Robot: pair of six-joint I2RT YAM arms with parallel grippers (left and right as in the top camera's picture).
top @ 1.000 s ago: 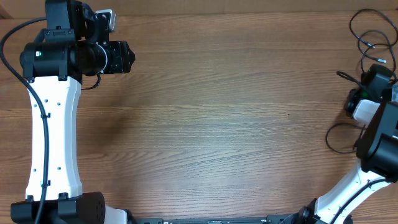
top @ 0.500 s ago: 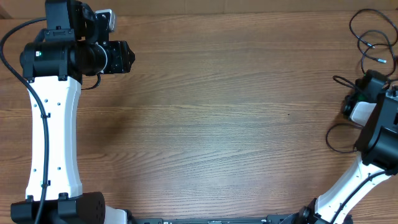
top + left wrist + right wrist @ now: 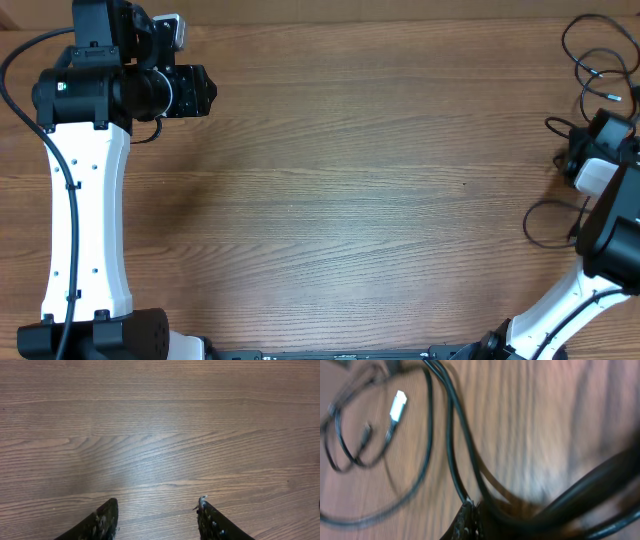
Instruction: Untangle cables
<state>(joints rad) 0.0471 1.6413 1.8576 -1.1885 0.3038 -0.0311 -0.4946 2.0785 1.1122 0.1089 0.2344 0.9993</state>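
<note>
- The cables (image 3: 449, 425) lie in loose black loops along the right edge of the bench (image 3: 350, 200), from the far right corner down to about mid-edge. A silvery plug (image 3: 397, 404) rests on the wood among them.
- In the last second the right arm's wrist has swung in toward the middle of the bench and come back toward the right edge. The short bend of cord beside it has shifted with it.
- The loops in the far right corner and the loop nearer the front edge lie much as they did. I judge this a small tug that has not yet pulled the strands apart, so the sorting is barely begun.
- The right gripper (image 3: 470, 512) has its fingers pressed together. A strand runs straight into the tips and seems pinched there, though the wrist view is blurred. The other loops and the plug lie beyond the tips.
- The left gripper (image 3: 157, 502) hangs near the far left corner with its fingers apart and nothing between them. Only bare wood lies below it, well apart from the cables, and it has not moved.
</note>
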